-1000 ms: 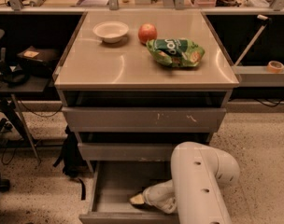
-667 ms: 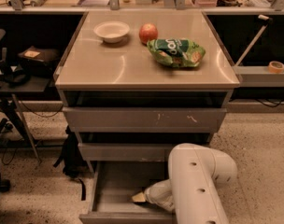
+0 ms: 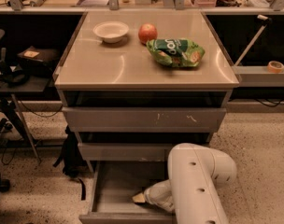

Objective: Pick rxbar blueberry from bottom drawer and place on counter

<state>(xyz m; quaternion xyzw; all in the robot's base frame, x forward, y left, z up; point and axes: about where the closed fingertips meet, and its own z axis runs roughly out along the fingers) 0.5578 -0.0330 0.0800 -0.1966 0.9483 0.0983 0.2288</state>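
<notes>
The bottom drawer (image 3: pixel 115 185) is pulled open below the cabinet, showing a plain grey-brown floor. My white arm reaches down into it, and my gripper (image 3: pixel 139 198) sits low over the drawer floor near the front middle. The rxbar blueberry is hidden; I cannot see it in the drawer or on the counter. The counter (image 3: pixel 109 64) is the glossy beige cabinet top above.
On the counter stand a white bowl (image 3: pixel 111 31), a red apple (image 3: pixel 147 33) and a crinkled green chip bag (image 3: pixel 175 52). Two shut drawer fronts (image 3: pixel 142 119) sit above the open drawer. A dark bag (image 3: pixel 72 155) leans at the cabinet's left. A tape roll (image 3: pixel 274 66) lies on the right ledge.
My gripper has edged slightly to the right inside the bottom drawer. Everything on the counter stays as it was.
</notes>
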